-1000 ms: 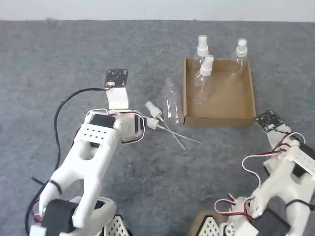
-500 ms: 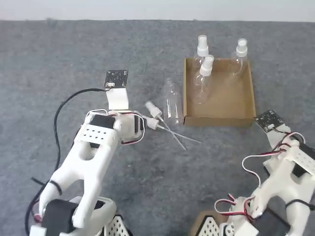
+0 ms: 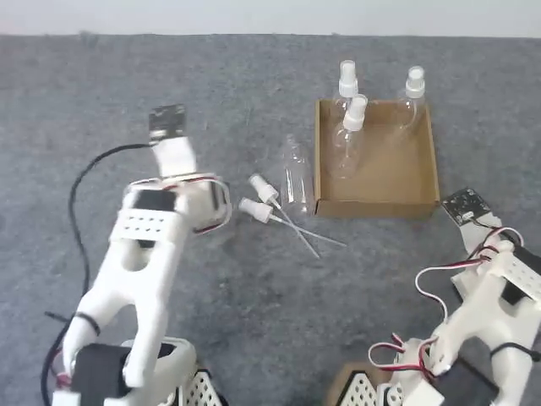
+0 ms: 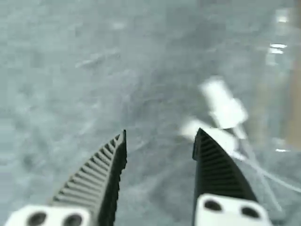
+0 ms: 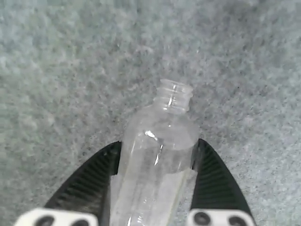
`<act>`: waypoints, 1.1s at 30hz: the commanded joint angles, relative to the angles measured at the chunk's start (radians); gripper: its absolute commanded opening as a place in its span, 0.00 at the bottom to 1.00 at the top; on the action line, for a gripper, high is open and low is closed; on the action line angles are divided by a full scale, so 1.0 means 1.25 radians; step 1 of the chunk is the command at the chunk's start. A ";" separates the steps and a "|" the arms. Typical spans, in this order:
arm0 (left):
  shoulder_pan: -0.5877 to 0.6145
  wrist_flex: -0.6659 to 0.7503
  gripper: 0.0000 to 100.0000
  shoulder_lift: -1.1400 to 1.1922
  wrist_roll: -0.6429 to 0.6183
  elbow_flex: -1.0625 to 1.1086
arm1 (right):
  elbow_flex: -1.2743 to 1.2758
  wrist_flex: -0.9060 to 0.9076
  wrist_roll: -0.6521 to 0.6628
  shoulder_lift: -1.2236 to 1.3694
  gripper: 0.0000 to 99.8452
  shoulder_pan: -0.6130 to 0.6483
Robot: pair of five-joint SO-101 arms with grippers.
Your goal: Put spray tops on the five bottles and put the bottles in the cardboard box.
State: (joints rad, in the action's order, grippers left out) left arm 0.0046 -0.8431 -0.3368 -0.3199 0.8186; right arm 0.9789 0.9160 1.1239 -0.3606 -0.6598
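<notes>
Two loose spray tops (image 3: pixel 258 199) with thin tubes lie on the grey mat beside an uncapped clear bottle (image 3: pixel 296 173), which rests against the cardboard box (image 3: pixel 376 203). Three bottles fitted with spray tops (image 3: pixel 348 135) stand in or at the back of the box. My left gripper (image 4: pixel 160 133) is open over bare mat, with the spray tops (image 4: pixel 221 113) off to one side of it. My left arm (image 3: pixel 152 224) is left of the tops. My right gripper (image 5: pixel 159 145) is shut on another uncapped clear bottle (image 5: pixel 164 120), neck pointing away from it.
My right arm (image 3: pixel 494 288) stands at the near right, below the box's corner. A black cable (image 3: pixel 80 186) loops left of the left arm. Open grey mat lies to the far left and in the near middle.
My left arm has swung to the left, away from the two spray tops. The right arm, the box and the bottles have not moved.
</notes>
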 commanded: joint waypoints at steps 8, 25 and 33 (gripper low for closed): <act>-0.092 -0.049 0.21 0.288 -0.088 -0.277 | 0.050 -0.001 -0.016 0.017 0.09 0.017; -0.144 -0.064 0.21 0.409 -0.117 -0.284 | 0.053 0.001 -0.018 0.017 0.09 0.013; -0.142 -0.193 0.21 0.334 0.095 -0.284 | 0.053 0.001 -0.018 0.017 0.09 0.013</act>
State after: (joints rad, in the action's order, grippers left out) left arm -0.1749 -1.0150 0.1726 -0.3245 0.5056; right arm 0.9789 0.9160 1.1116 -0.3606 -0.6598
